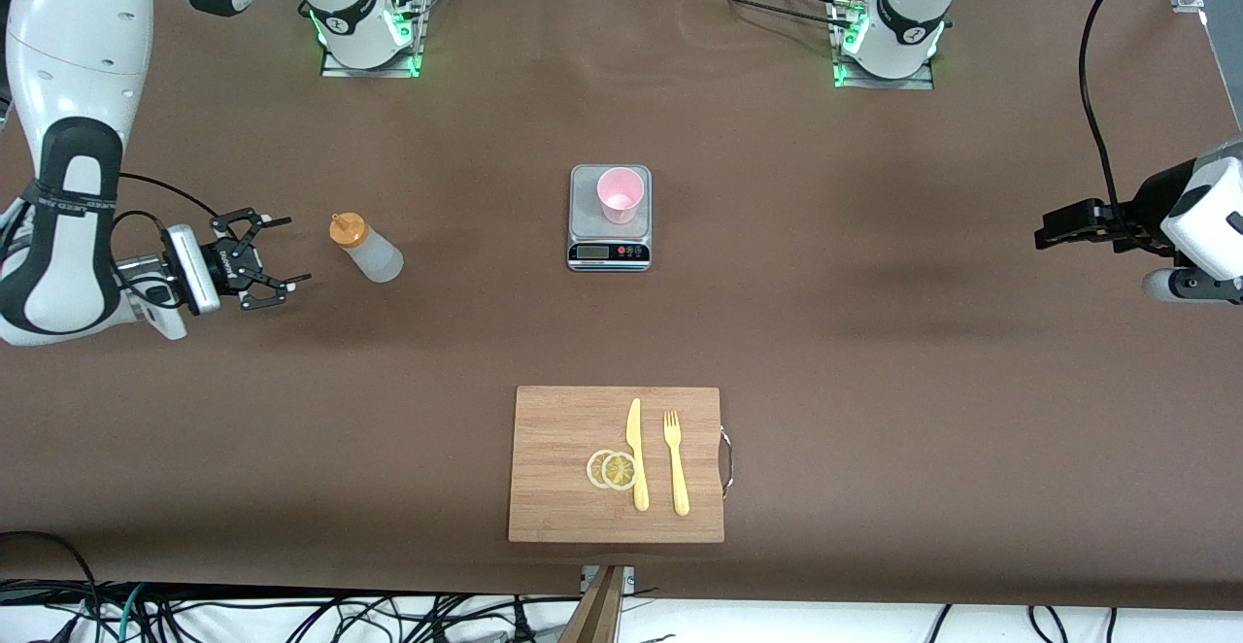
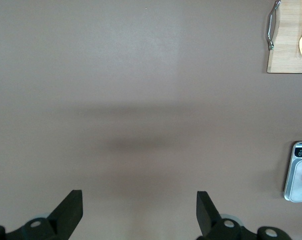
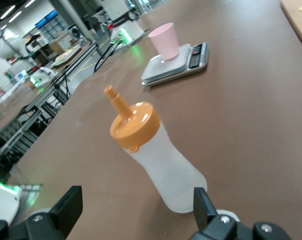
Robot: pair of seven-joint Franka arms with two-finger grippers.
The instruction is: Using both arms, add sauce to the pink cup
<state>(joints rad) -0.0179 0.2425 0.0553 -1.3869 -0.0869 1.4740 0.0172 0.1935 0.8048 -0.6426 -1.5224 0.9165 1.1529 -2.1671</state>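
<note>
Showing a whitish translucent body and orange nozzle cap on the sauce (image 1: 367, 248). Showing pale pink all over the pink cup (image 1: 620, 194). Displaying silver-grey with a black display strip on the scale (image 1: 609, 219). Showing light bamboo wood grain on the cutting board (image 1: 563, 463); pale yellow on the knife (image 1: 636, 454), fork (image 1: 676, 462) and lemon slices (image 1: 612, 469). Covering the table (image 1: 874, 332) in plain brown.

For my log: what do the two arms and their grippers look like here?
Both arms have glossy white shells with black joint bands and black cables trailing off them; green lights glow at their bases. The right gripper is black with thin skeletal fingers behind a white-and-black wrist block. The left gripper is black too, on a white wrist.
</note>
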